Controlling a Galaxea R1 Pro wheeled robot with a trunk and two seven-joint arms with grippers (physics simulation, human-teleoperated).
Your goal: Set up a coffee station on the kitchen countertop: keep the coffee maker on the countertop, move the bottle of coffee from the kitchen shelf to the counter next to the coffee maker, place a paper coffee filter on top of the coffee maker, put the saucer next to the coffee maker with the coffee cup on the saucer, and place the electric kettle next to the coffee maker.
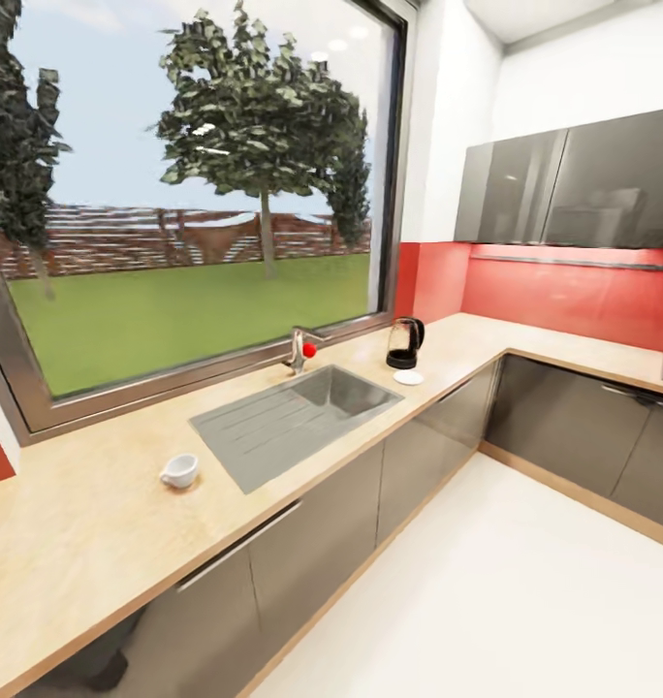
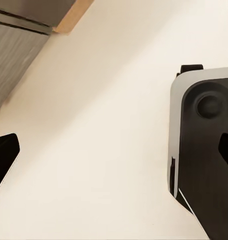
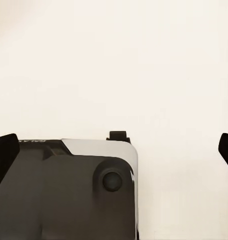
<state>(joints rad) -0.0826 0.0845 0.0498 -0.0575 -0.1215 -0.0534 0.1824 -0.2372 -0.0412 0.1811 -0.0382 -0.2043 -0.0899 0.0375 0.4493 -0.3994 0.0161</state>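
Observation:
In the head view a white coffee cup [image 1: 179,470] lies on the wooden countertop [image 1: 79,523], left of the sink. Beyond the sink's right end stands the black electric kettle [image 1: 404,343], and a small white saucer [image 1: 407,378] lies just in front of it. My left gripper [image 2: 114,155] hangs open over the pale floor, its dark fingertips [image 2: 4,161] spread wide, with my own grey base [image 2: 204,150] beside it. My right gripper [image 3: 114,152] is open too, above the floor and that same base [image 3: 69,190].
A steel sink [image 1: 273,427] with a faucet [image 1: 299,349] sits under a large window. The counter turns a corner at the right under dark wall cabinets [image 1: 574,189]. Grey base cabinets [image 1: 312,543] line the white floor [image 1: 487,601].

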